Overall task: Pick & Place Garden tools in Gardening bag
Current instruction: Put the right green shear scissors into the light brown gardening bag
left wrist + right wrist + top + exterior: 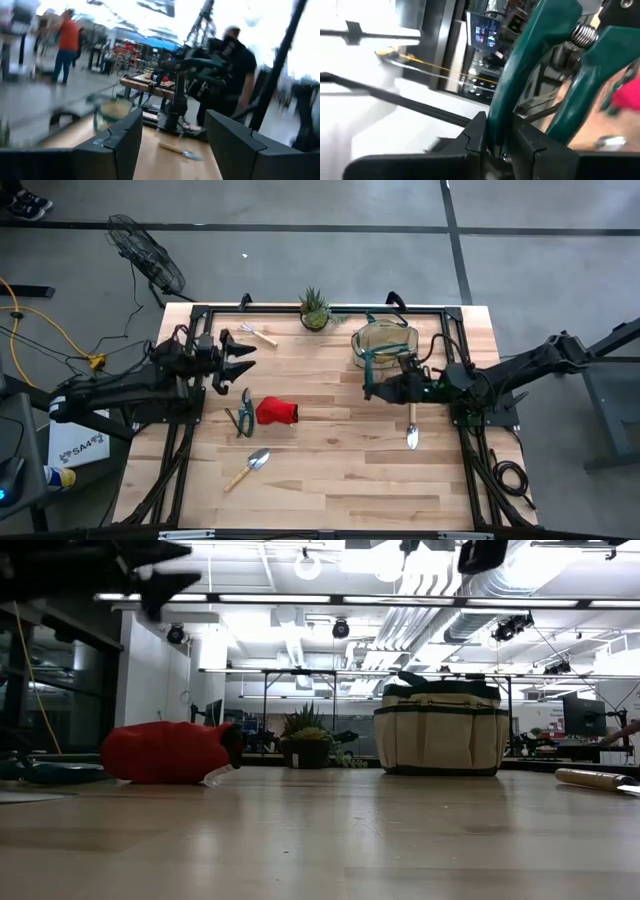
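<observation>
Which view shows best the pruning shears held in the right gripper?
The right wrist view: the pruning shears fill it, teal handles and spring clear. The high view shows them only small, at the right gripper's fingertips; the left wrist view a blurred glimpse; the low view nothing.

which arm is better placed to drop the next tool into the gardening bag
Right. The right gripper is shut on teal-handled pruning shears and sits just in front of the gardening bag. The left gripper is open, empty, and across the table.
</observation>
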`<state>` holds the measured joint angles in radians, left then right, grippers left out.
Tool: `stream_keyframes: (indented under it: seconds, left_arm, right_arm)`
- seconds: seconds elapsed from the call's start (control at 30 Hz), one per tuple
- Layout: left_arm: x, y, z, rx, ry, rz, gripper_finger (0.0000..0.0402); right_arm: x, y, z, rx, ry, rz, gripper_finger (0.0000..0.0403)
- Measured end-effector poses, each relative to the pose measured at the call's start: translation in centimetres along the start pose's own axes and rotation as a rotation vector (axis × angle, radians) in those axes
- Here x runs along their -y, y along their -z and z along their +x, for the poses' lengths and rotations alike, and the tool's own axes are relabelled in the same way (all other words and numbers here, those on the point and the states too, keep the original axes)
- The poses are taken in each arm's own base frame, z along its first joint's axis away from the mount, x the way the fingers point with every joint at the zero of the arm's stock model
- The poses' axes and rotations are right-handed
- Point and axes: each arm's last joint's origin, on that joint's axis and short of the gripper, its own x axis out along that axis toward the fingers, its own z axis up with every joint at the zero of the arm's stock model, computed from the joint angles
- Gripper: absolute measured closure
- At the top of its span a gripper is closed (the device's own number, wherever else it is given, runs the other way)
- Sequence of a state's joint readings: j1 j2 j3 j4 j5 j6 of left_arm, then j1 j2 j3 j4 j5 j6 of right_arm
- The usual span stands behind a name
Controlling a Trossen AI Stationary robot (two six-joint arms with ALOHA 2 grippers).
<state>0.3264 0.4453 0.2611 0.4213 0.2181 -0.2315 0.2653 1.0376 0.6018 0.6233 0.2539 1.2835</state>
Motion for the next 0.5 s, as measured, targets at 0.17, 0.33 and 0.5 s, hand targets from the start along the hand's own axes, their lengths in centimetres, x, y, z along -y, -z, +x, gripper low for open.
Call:
stream_keyframes:
  seconds: [0.17, 0.33, 0.5]
  left_arm:
    - [0.3, -3.4, 4.1, -0.036, 0.134, 0.281, 0.0190]
    - [0.5, -5.7, 8.7, -0.045, 0.320, 0.456, 0.0190]
    - [1.3, -6.3, 12.8, -0.075, 0.406, 0.556, 0.0190]
  right_arm:
    - [0.8, 0.6, 1.3, 0.016, -0.042, 0.166, 0.0360]
    - [0.8, 0.6, 2.0, 0.083, -0.128, 0.213, 0.0360]
    - [0.8, 0.5, 2.2, 0.147, -0.150, 0.227, 0.0360]
